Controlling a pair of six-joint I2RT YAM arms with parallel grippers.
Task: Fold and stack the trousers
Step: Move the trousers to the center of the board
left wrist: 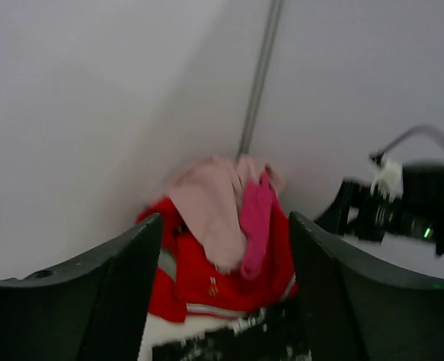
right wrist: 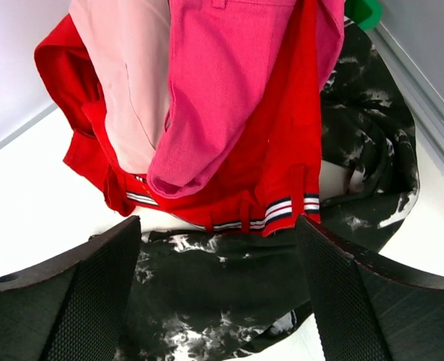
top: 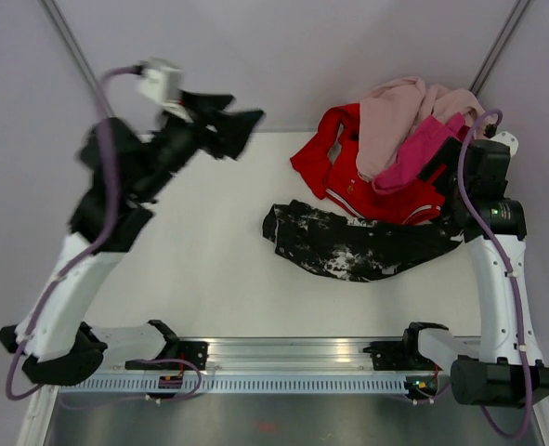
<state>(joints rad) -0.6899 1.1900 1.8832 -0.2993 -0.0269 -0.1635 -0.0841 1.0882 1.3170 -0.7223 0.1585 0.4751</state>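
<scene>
The trousers (top: pixel 348 243), black with white blotches, lie in a crumpled band across the right half of the table. Their far edge runs under a red garment (top: pixel 344 181). My right gripper (right wrist: pixel 218 229) hangs open well above the trousers (right wrist: pixel 229 301), its jaws wide apart and nothing between them. My right arm (top: pixel 486 177) stands at the band's right end. My left gripper (top: pixel 240 109) is raised high over the far left of the table, open and empty. Between its fingers in the left wrist view, the trousers (left wrist: pixel 229 342) show far off.
A red garment with white trim (right wrist: pixel 282 150) lies at the back right, with pink clothes (top: pixel 409 121) piled on it. Bare white table (top: pixel 200 242) spreads on the left and middle. Grey walls and two slanted poles (top: pixel 70 42) bound the far side. A rail (top: pixel 293 358) runs along the near edge.
</scene>
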